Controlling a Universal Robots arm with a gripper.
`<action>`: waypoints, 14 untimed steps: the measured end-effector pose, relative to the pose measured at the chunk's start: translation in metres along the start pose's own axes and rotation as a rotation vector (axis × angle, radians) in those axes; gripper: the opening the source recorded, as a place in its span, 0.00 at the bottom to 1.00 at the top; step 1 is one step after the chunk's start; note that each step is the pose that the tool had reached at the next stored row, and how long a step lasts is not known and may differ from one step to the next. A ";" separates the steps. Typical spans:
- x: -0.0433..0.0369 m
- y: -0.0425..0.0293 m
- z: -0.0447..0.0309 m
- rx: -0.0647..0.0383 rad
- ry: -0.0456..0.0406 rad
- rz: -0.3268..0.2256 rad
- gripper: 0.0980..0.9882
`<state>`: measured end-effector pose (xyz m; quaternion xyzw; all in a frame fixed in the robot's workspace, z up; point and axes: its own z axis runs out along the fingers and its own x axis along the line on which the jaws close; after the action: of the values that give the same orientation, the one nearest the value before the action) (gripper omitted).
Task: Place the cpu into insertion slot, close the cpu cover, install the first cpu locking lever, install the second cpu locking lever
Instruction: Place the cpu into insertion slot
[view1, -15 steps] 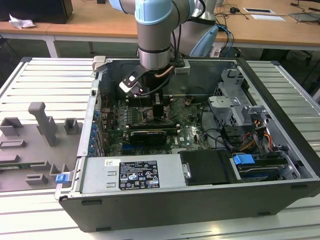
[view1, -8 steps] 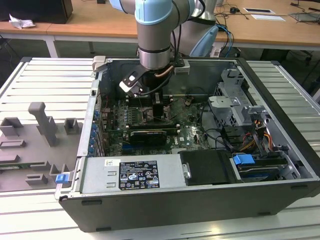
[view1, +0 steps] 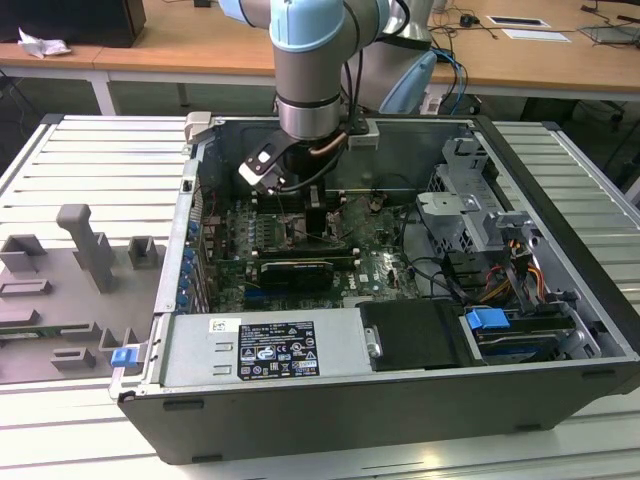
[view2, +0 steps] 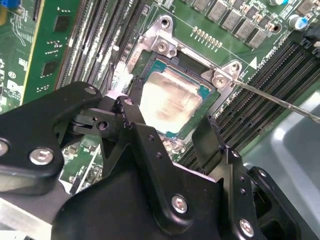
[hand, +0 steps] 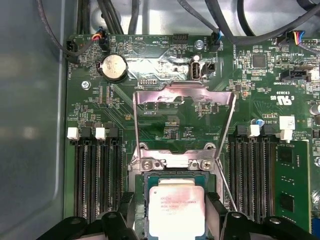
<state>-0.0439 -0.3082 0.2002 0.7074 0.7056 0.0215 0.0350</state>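
The cpu (hand: 176, 212) (view2: 167, 97), a pale metal-topped square chip, lies flat in the insertion slot on the green motherboard. My gripper (hand: 172, 220) (view2: 167, 120) (view1: 318, 215) hangs straight over it, open, with one black finger (view2: 131, 112) on each side of the chip and a narrow gap showing. The cpu cover (hand: 185, 92), a silver frame with a square window, stands swung up and away from the slot. A thin wire locking lever (view2: 280, 102) (hand: 227, 192) sticks out unlatched beside the socket.
Black memory slots (hand: 95, 175) (hand: 255, 175) flank the socket. A coin battery (hand: 114, 67) and cables lie beyond the cover. The open computer case (view1: 560, 180) holds a memory module (view1: 295, 270), a power supply (view1: 275, 348) and a drive cage (view1: 470, 210). Grey fixtures (view1: 85, 245) stand at the exterior view's left.
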 end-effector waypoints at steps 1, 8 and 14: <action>0.0000 0.0001 -0.0013 0.000 0.0001 0.000 0.63; -0.0020 0.0007 -0.0082 0.000 -0.0171 -0.003 0.41; -0.0022 0.0009 -0.0103 0.000 -0.0210 -0.004 0.01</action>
<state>-0.0438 -0.3102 0.2106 0.7063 0.7065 0.0140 0.0426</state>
